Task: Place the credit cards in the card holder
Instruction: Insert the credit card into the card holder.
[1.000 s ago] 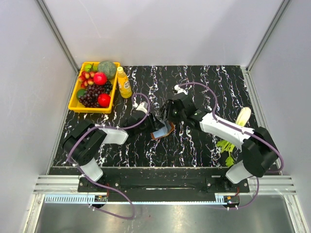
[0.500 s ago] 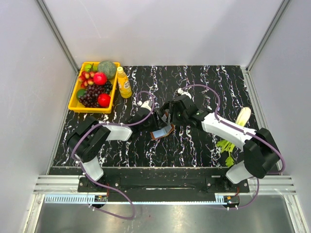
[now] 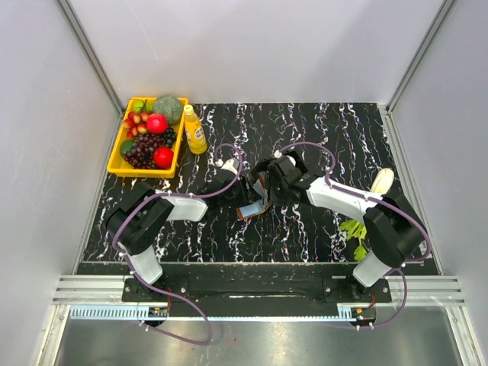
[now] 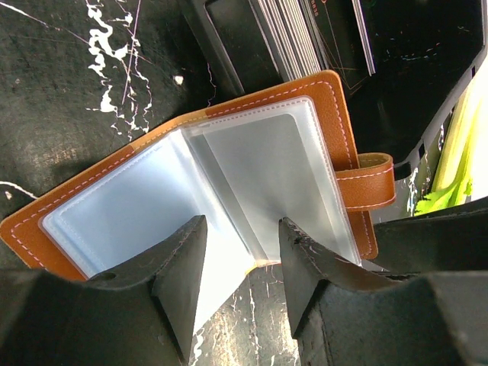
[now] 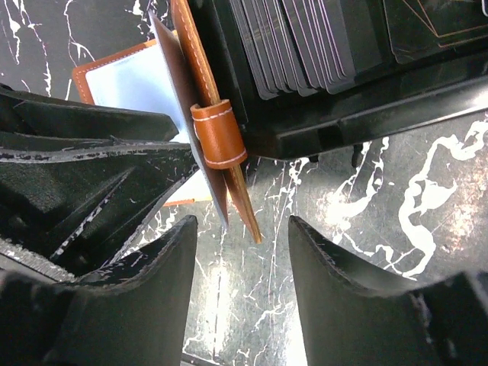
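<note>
The brown card holder (image 4: 335,114) lies open on the black marbled table, its clear sleeves (image 4: 267,175) facing up. One flap stands on edge in the right wrist view, strap (image 5: 217,136) wrapped over it. My left gripper (image 4: 242,229) is open, and the sleeves' lower fold sits in the gap between its fingers. My right gripper (image 5: 240,229) is open, with the upright flap's bottom edge between its fingertips and touching neither. Several credit cards (image 5: 297,38) stand in a black box (image 5: 366,107) just behind the holder. From above, both grippers (image 3: 245,189) (image 3: 268,189) meet over the card holder (image 3: 255,208).
A yellow tray (image 3: 116,160) of fruit sits at the back left, with a yellow bottle (image 3: 194,130) beside it. A pale vegetable (image 3: 381,183) and green leaves (image 3: 354,229) lie at the right, by the right arm.
My right gripper has moved down, closer to the card holder, and its jaws have widened. My left gripper has stayed at the holder.
</note>
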Motion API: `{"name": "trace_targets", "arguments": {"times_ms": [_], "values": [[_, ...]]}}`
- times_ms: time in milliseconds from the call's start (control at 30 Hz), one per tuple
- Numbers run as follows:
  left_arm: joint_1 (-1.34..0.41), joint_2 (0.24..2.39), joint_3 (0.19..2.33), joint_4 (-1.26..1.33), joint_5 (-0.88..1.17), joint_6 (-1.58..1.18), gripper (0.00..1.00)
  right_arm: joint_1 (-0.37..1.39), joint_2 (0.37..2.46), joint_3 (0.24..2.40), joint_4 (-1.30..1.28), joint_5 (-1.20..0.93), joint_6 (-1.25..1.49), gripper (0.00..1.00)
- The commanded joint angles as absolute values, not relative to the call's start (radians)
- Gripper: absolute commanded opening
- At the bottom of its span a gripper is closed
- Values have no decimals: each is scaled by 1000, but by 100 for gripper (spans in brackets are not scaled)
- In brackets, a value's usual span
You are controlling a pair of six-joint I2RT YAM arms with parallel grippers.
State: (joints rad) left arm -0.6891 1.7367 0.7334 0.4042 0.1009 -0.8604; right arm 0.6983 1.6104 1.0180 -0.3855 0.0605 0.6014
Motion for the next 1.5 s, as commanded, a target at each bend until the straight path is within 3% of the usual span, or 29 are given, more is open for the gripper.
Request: {"name": "trace_targets", "arguments": {"times_ms": [0, 233, 400, 533, 700, 900, 967, 1333, 1400, 1467], "values": [[-695, 1726, 733, 431, 95, -844, 47, 693, 1621, 1045, -310, 74, 558, 56], [-695, 1700, 704, 420, 64, -842, 47, 684, 1661, 1066, -269, 28, 545, 42], [-695, 1684, 689, 411, 54, -836, 46, 678, 1697, 1069, -236, -21, 534, 16], [-693, 1597, 647, 365, 5, -847, 45, 680, 1701, 1045, -155, -139, 543, 3], [-666, 1389, 580, 244, -141, -827, 47, 678, 1762, 982, 68, -342, 710, 0], [-597, 1281, 577, 109, -167, -798, 45, 701, 1838, 986, 197, -385, 763, 0], [-584, 1282, 557, 120, -150, -801, 45, 733, 1856, 1046, 105, -324, 721, 2], [-581, 1422, 453, 297, -20, -848, 33, 744, 1917, 1035, 112, -253, 807, 8], [-580, 1466, 459, 287, -31, -861, 31, 744, 1922, 1037, 107, -250, 804, 17], [-580, 1495, 471, 267, -43, -870, 29, 744, 1901, 1031, 100, -235, 773, 19]]}}
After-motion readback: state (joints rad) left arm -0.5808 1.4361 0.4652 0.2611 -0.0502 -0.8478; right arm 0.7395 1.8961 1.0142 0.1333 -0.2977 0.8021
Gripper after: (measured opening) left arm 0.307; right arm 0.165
